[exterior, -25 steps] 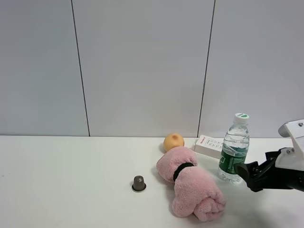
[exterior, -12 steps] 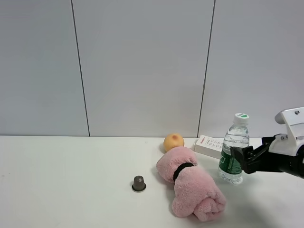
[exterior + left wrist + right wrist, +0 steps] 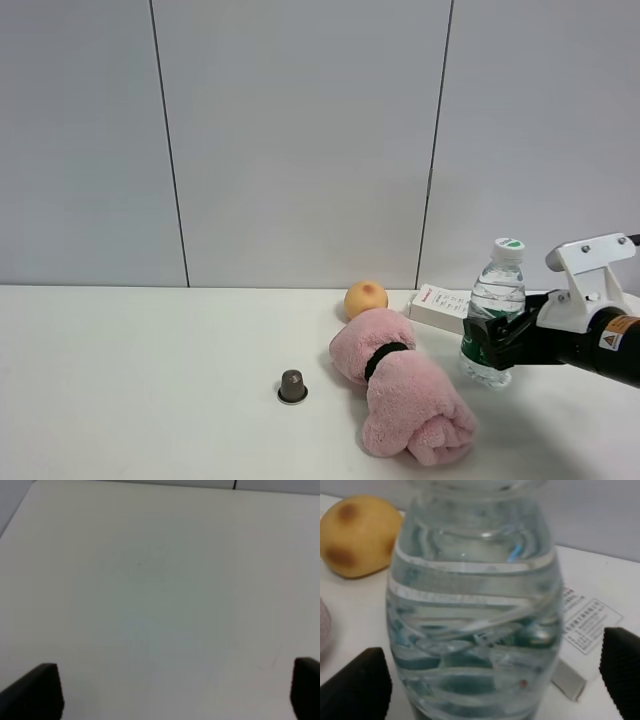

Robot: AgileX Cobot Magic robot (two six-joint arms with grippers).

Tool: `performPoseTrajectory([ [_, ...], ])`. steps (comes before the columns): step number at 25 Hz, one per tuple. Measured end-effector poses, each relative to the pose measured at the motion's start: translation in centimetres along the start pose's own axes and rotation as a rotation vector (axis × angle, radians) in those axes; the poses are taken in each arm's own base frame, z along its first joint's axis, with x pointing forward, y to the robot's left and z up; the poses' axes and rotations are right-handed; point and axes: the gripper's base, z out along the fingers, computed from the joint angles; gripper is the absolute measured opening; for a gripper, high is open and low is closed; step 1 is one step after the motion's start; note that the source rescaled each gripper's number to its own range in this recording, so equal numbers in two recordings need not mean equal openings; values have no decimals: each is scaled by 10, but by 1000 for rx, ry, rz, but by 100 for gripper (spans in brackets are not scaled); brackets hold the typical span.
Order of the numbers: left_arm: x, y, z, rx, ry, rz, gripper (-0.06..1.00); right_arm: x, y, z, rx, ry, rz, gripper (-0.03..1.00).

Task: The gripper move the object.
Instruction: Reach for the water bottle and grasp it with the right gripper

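The clear water bottle [image 3: 494,310] with a green label and white-green cap stands upright on the white table, right of centre. My right gripper [image 3: 497,341], black with a white bracket and an orange-white label, reaches in from the right at the bottle's lower half. In the right wrist view the bottle [image 3: 475,595] fills the space between the gripper's [image 3: 487,680] two black fingertips [image 3: 355,690], with a gap showing on one side; the jaws stand open. My left gripper [image 3: 170,690] is open over bare table and does not show in the exterior high view.
A pink rolled towel [image 3: 405,395] lies just left of the bottle. An orange fruit [image 3: 366,299] and a small white box [image 3: 442,306] sit behind, close to the bottle. A small grey metal cap [image 3: 292,385] stands further left. A grey wall backs the table.
My right gripper has moved left, from beside the bottle to having its fingers on either side of the bottle's lower part. The bottle has not moved.
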Motion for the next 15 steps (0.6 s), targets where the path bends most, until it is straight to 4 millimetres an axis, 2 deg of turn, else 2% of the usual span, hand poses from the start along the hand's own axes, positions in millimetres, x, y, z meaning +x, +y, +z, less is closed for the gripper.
performPoseTrajectory([
  [8, 0, 0, 0, 0, 0, 0, 100, 0, -1, 14, -21, -19, 11, 66],
  [11, 0, 0, 0, 0, 0, 0, 100, 4, 1, 16, -40, -11, 26, 62],
  [13, 0, 0, 0, 0, 0, 0, 100, 4, 1, 16, -41, -9, 27, 51],
  [15, 0, 0, 0, 0, 0, 0, 100, 4, 1, 16, -42, -9, 28, 32],
])
